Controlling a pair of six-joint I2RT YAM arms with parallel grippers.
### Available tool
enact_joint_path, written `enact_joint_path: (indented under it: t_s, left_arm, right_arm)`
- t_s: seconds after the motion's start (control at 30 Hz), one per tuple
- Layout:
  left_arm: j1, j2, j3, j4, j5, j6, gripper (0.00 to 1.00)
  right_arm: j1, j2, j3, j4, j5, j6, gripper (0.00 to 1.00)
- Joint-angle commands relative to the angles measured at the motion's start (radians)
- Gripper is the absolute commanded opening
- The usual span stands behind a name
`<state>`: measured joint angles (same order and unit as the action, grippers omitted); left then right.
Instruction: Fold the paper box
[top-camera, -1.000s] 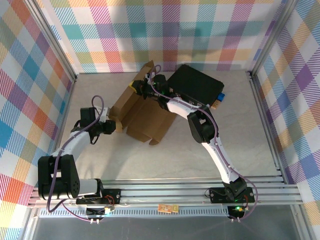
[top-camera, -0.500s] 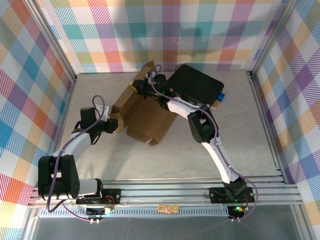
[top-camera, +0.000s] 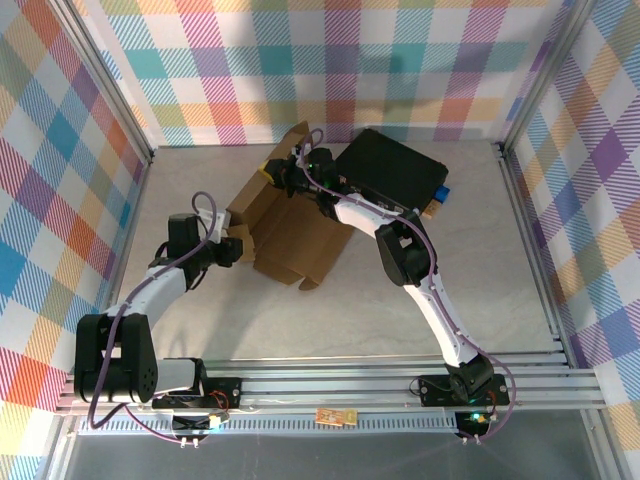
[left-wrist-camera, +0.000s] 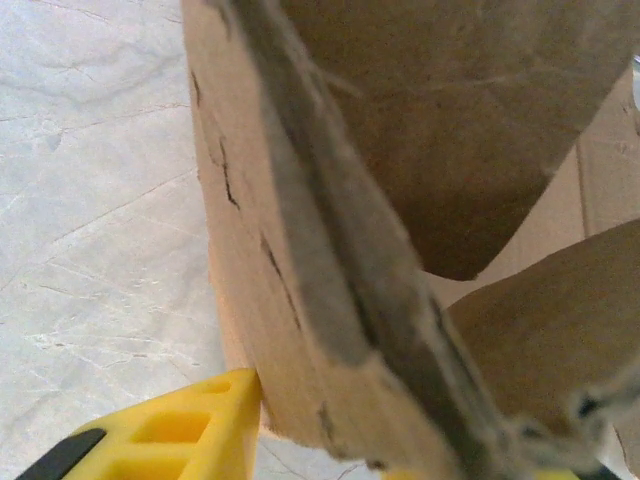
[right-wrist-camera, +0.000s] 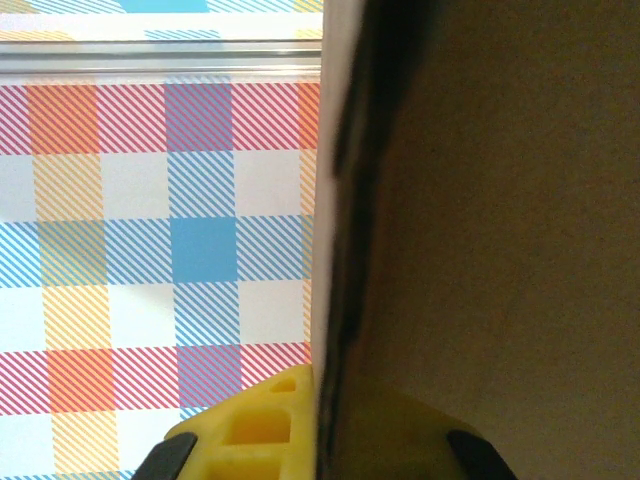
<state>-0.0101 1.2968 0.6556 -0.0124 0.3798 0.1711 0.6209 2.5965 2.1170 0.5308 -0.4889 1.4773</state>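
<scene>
The paper box (top-camera: 295, 240) lies half-raised mid-table (top-camera: 400, 310) on pale marbled stone, touching the black case (top-camera: 395, 168). The left gripper (top-camera: 235, 247) pinches its left flap. The right gripper (top-camera: 276, 172) is clamped tight on the upright far flap. Cardboard hides most of both grippers' fingers in the wrist views. Bare tabletop lies near and to the right, inside plaid walls (top-camera: 400, 60).

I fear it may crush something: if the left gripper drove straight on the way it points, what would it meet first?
The paper box: its flap edge sits in the left gripper, between the fingers, so more cardboard comes first, probably the flap's fold, though depth there is unclear.
</scene>
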Motion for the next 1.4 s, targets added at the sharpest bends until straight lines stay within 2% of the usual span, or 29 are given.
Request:
enact_joint_path:
  t_s: [0.0,0.13,0.53,0.7,0.93,1.23,1.37]
  left_arm:
    - [-0.033,0.007,0.01,0.121,0.005,-0.031,0.35]
    - [-0.059,0.018,0.0,0.17,-0.041,-0.076,0.37]
    - [-0.151,0.063,0.002,0.209,-0.291,-0.114,0.36]
    - [-0.194,0.084,0.031,0.188,-0.409,-0.12,0.4]
    - [-0.229,0.133,0.099,0.13,-0.513,-0.156,0.47]
    - [-0.27,0.238,0.209,0.067,-0.673,-0.236,0.39]
    - [-0.298,0.297,0.268,0.031,-0.766,-0.283,0.29]
  right_arm:
    - [0.003,0.031,-0.006,-0.088,-0.027,-0.017,0.0]
    - [0.006,0.028,-0.007,-0.085,-0.023,-0.015,0.0]
    - [0.013,0.009,-0.044,-0.061,-0.014,-0.011,0.0]
    - [0.014,0.007,-0.052,-0.054,-0.01,-0.005,0.0]
    - [0.016,0.008,-0.049,-0.052,-0.001,0.004,0.0]
    - [0.017,0.01,-0.051,-0.048,0.001,0.014,0.0]
    - [0.017,0.012,-0.051,-0.045,0.006,0.021,0.0]
